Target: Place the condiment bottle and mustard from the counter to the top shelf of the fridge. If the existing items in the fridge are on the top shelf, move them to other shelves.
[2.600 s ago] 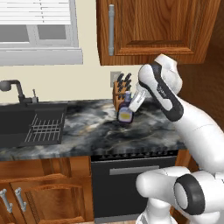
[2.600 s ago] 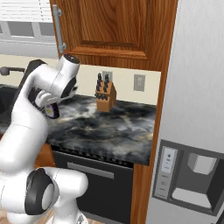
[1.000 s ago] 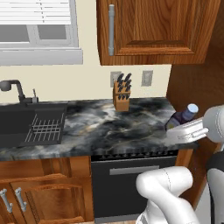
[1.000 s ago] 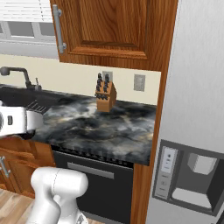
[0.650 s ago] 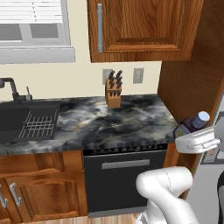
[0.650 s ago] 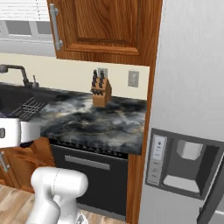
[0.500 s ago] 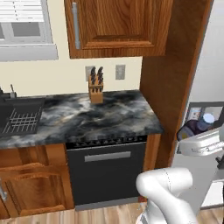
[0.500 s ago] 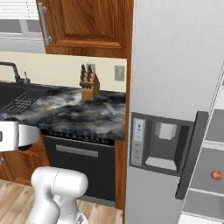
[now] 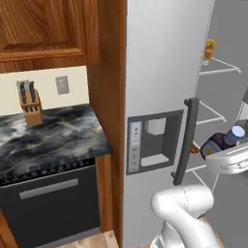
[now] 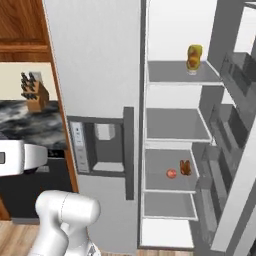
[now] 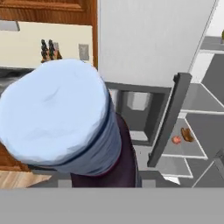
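My gripper is shut on the condiment bottle, a dark bottle with a pale blue cap, held low in front of the open fridge compartment. The cap is so close in the hand view that it hides much of the scene. A yellow bottle, the mustard by its look, stands on the fridge's top shelf, and the left base view shows the mustard high up. The held bottle hangs well below that shelf.
A red round item and a brown item lie on a lower shelf. The fridge's left door, with its dispenser and a dark handle, is closed. The right door swings open. A knife block stands on the counter.
The base has driven right from the counter to the fridge, so both base views shifted. The bottle stays in the shut gripper, carried along.
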Controlling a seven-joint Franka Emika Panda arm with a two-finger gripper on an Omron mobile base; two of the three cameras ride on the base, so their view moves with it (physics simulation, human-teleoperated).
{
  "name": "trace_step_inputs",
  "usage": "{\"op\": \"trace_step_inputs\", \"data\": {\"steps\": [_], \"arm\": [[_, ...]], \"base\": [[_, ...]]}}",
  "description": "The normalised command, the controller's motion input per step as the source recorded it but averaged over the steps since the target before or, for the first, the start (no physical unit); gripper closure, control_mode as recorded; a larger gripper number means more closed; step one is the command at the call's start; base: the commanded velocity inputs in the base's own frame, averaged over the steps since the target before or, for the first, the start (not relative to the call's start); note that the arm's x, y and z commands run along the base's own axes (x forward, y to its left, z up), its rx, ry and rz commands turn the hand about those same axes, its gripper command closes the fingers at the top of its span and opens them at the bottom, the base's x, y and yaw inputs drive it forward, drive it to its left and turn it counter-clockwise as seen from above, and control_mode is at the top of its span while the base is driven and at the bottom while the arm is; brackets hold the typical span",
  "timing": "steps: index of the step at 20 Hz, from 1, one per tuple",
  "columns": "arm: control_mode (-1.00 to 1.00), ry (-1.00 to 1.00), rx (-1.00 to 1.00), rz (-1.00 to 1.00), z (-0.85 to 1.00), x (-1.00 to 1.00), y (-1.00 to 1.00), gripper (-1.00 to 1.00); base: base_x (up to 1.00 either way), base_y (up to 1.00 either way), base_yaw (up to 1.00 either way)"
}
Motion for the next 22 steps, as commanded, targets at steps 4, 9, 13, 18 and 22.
{"op": "trace_step_inputs", "data": {"steps": [4, 9, 13, 18, 22], "arm": [[1.00, 0.00, 0.00, 0.00, 0.00, 0.00, 0.00, 1.00], [1.00, 0.00, 0.00, 0.00, 0.00, 0.00, 0.00, 1.00], [1.00, 0.00, 0.00, 0.00, 0.00, 0.00, 0.00, 1.00], [1.00, 0.00, 0.00, 0.00, 0.00, 0.00, 0.00, 1.00], [1.00, 0.00, 0.00, 0.00, 0.00, 0.00, 0.00, 1.00]], "base": [[0.14, -0.84, -0.19], [0.46, -0.55, -0.07], [0.60, -0.34, -0.01], [0.48, -0.36, 0.00], [0.42, -0.34, 0.00]]}}
